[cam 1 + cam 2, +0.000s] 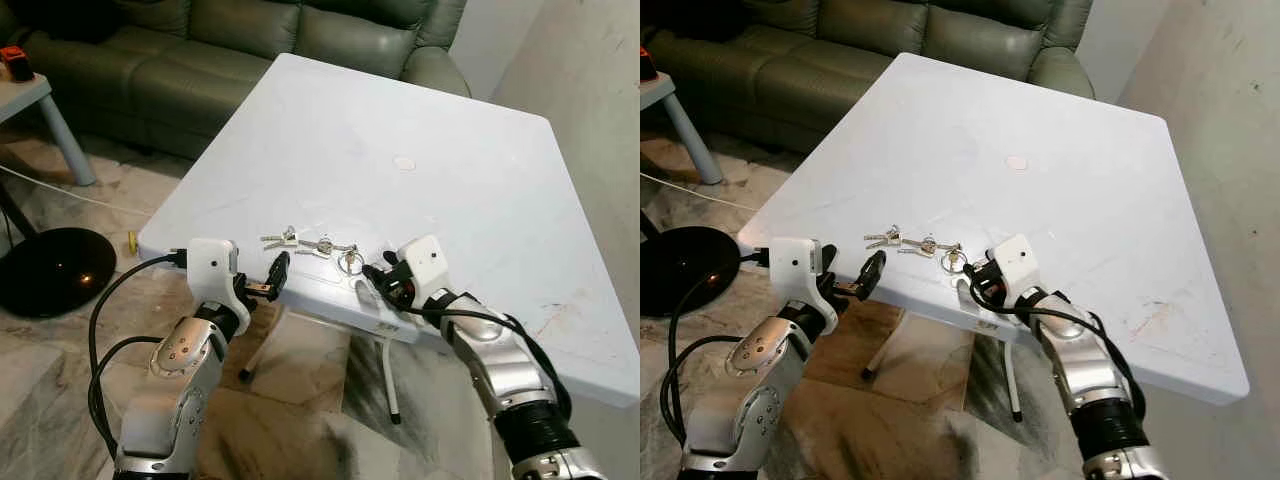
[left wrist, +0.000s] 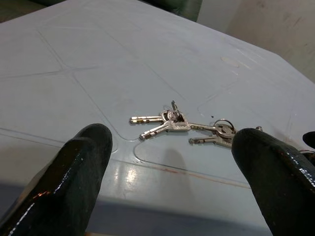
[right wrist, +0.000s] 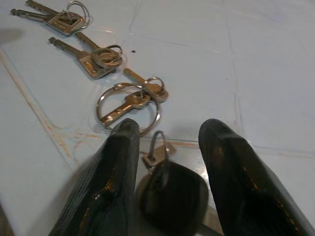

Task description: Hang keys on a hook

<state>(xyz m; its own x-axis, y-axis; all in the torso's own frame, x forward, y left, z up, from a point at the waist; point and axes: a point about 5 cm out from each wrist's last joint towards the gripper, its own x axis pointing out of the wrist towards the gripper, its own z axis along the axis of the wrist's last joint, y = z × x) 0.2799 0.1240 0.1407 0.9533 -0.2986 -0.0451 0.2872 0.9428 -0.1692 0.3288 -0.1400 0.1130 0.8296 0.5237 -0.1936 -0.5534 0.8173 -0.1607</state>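
Near the front edge of the white table [image 1: 450,170] lies a bunch of silver keys [image 1: 312,243], spread flat in a short row with a bigger ring [image 1: 350,262] at its right end. The left gripper [image 1: 276,276] is at the table edge just to the left of the keys; its two black fingers [image 2: 74,172] are wide apart and hold nothing, and the keys lie beyond them on the table top. The right gripper [image 3: 167,172] is just beside the ring, low over the table. Its fingers [image 3: 115,187] are a little apart, and between them sits a dark key fob [image 3: 172,196] with a small ring; I cannot tell if they press on it. Behind the table stands a green sofa [image 1: 250,50], and a black round base [image 1: 50,270] is on the floor to the left.
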